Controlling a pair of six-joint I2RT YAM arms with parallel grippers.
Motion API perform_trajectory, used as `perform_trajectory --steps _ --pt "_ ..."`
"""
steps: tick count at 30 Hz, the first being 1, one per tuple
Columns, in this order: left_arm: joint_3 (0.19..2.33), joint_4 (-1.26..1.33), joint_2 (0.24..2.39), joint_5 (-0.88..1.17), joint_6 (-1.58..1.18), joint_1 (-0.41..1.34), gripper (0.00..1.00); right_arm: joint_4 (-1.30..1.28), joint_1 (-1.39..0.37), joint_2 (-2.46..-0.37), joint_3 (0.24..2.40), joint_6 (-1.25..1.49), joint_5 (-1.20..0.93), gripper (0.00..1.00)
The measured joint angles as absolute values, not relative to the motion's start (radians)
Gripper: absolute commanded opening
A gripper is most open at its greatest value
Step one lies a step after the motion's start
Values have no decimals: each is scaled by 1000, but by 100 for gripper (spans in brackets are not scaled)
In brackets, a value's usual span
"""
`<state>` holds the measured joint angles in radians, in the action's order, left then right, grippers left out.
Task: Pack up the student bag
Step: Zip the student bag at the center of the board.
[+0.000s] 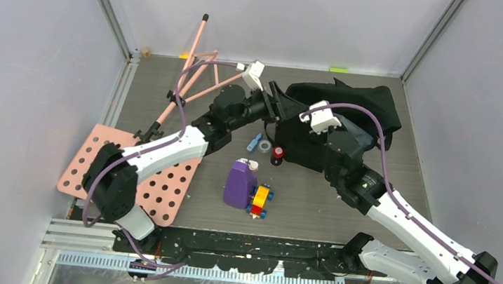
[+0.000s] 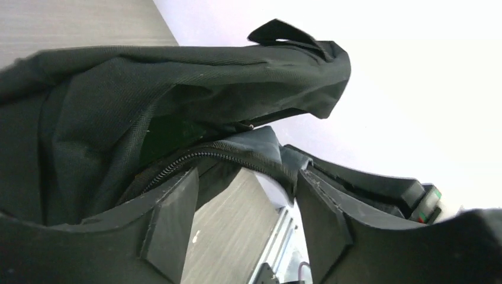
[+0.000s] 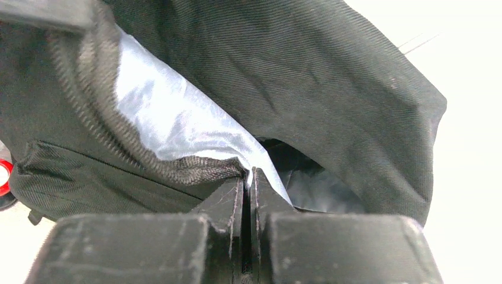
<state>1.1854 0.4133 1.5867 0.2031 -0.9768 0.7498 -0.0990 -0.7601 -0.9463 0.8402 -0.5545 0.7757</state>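
Observation:
The student bag (image 1: pixel 359 100) is a floppy black backpack lying at the back right of the table. Its mouth faces the arms, with the zipper edge (image 2: pixel 177 160) and pale grey lining (image 3: pixel 171 124) showing. My left gripper (image 2: pixel 247 174) is open just in front of the bag's rim. Bare table shows between its fingers and nothing is held. My right gripper (image 3: pixel 248 174) is shut on the bag's zipper edge and lining, pinching the fabric at its fingertips. In the top view both wrists meet at the bag's front opening (image 1: pixel 292 129).
A purple bottle (image 1: pixel 239 183) stands mid-table beside a red, yellow and blue block toy (image 1: pixel 260 201). A red-and-black cap (image 1: pixel 278 154), a tape roll (image 1: pixel 264 145) and a small blue item (image 1: pixel 254 142) lie near the bag. A pink pegboard (image 1: pixel 139 179) and pink rods (image 1: pixel 196 73) are at left.

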Motion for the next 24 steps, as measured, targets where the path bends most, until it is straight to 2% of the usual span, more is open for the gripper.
perform_trajectory --steps 3,6,8,11,16,24 --pt "1146 403 1509 209 -869 744 81 -99 -760 -933 844 -538 777 1" --pt "1097 370 1407 220 -735 739 82 -103 -759 -929 855 -515 785 0" --pt "1071 336 1346 227 -645 738 80 -109 -756 -932 868 -500 790 0" --pt "1033 292 1287 227 -538 738 71 -115 -755 -939 884 -481 805 0" --pt "963 231 1294 220 -446 738 66 -121 -753 -950 896 -446 831 0" --pt "950 207 1441 221 -431 738 66 -129 -750 -956 913 -413 846 0"
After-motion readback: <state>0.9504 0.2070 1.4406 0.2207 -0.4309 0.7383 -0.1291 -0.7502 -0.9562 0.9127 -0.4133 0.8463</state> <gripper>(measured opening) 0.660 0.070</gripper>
